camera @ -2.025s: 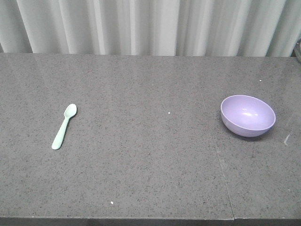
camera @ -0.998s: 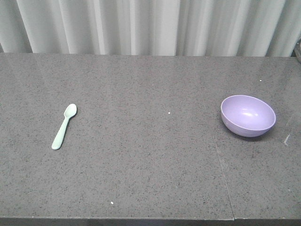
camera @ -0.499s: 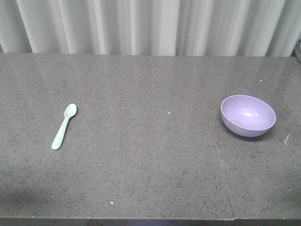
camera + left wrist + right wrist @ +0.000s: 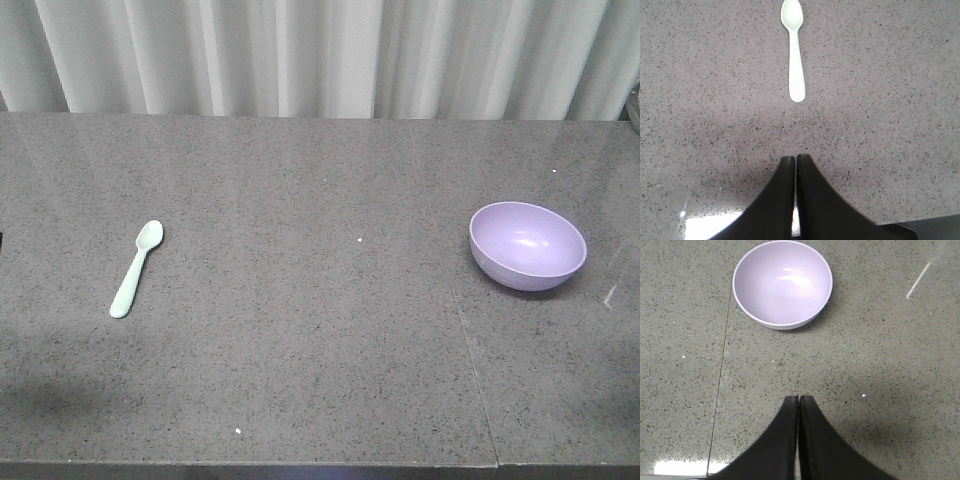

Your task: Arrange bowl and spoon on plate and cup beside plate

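A mint-green spoon (image 4: 137, 267) lies on the grey stone table at the left, head pointing away; the left wrist view has the spoon (image 4: 795, 55) ahead of my left gripper (image 4: 795, 158), which is shut and empty over bare tabletop. A lavender bowl (image 4: 527, 245) sits upright and empty at the right. In the right wrist view the bowl (image 4: 782, 284) is ahead of my right gripper (image 4: 798, 398), also shut with nothing in it. No plate or cup is in view. Neither gripper appears in the front view.
A pale curtain (image 4: 320, 55) hangs behind the table's far edge. A seam (image 4: 470, 360) runs through the tabletop left of the bowl. The table's front edge (image 4: 250, 464) is near the bottom of the front view.
A faint shadow has spread over the table's near left corner. The spoon and bowl have not moved.
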